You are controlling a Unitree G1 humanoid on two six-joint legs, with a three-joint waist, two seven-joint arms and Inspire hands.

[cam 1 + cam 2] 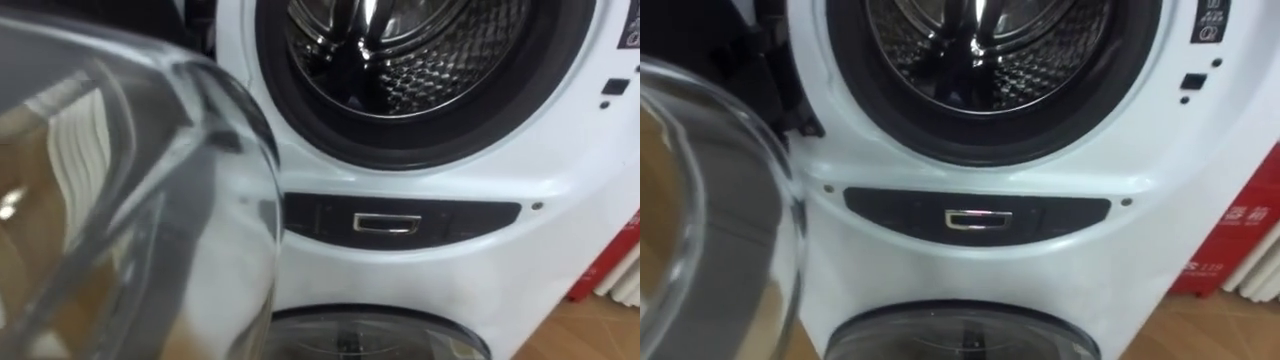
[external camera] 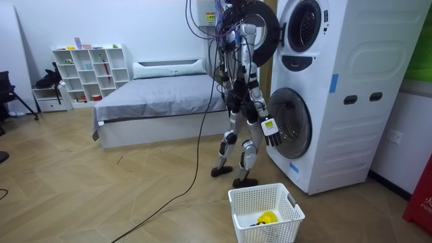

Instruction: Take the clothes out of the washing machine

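Mind the open door [image 1: 150, 200] — its glass hangs close on your left, and an arm lifted towards the drum [image 1: 420, 60] could clip it. No clothes show in the visible part of the drum; a yellow piece [image 2: 267, 217] lies in the basket [image 2: 266, 234] near your feet — a trip risk. The right robot hand [image 2: 272, 131] hangs beside the lower door [image 2: 293, 121]; it is open.
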